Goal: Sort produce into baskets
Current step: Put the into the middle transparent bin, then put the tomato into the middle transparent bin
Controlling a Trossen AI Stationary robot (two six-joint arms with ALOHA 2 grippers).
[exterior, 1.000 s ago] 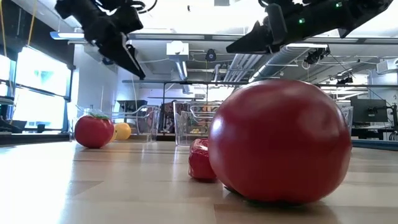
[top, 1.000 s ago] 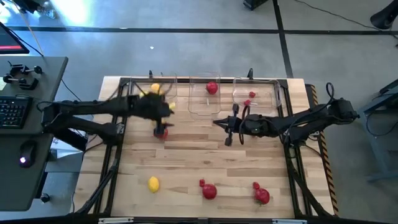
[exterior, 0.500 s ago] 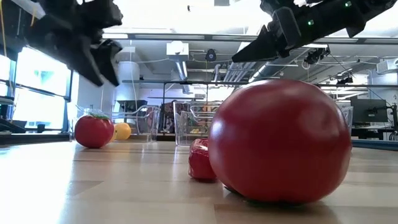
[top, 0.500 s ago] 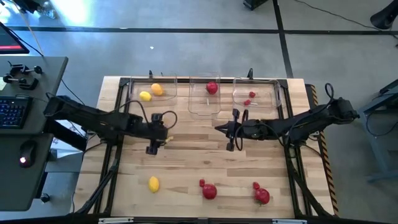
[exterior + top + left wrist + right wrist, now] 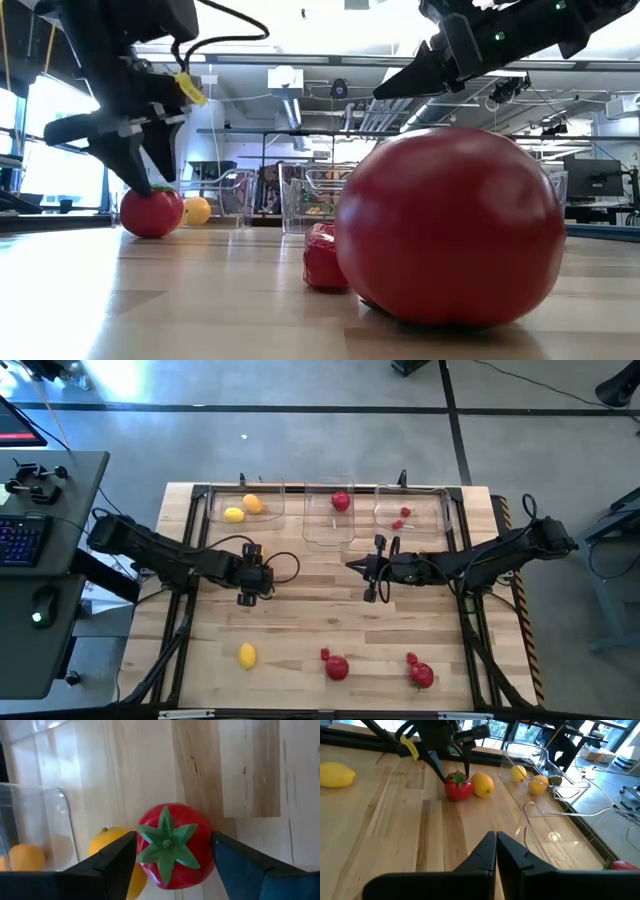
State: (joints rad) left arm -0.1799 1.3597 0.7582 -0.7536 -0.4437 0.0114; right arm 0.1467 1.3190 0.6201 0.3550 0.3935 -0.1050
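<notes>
Left claw (image 5: 172, 857) at tomato (image 5: 172, 845).
I see fingers open, straddling it, ungripped; right claw (image 5: 496, 851) shut, empty.

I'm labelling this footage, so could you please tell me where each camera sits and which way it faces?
High view: overhead, straight down on the table, bins and both arms.
Low view: table height, looking level past a big red fruit; both arms enter from above.
Left wrist view: on the left arm, looking down at a tomato between the left pincer fingers.
Right wrist view: on the right arm, looking across the table past the shut right pincer.
Shared: the wrist views both show that tomato beside a lemon.
</notes>
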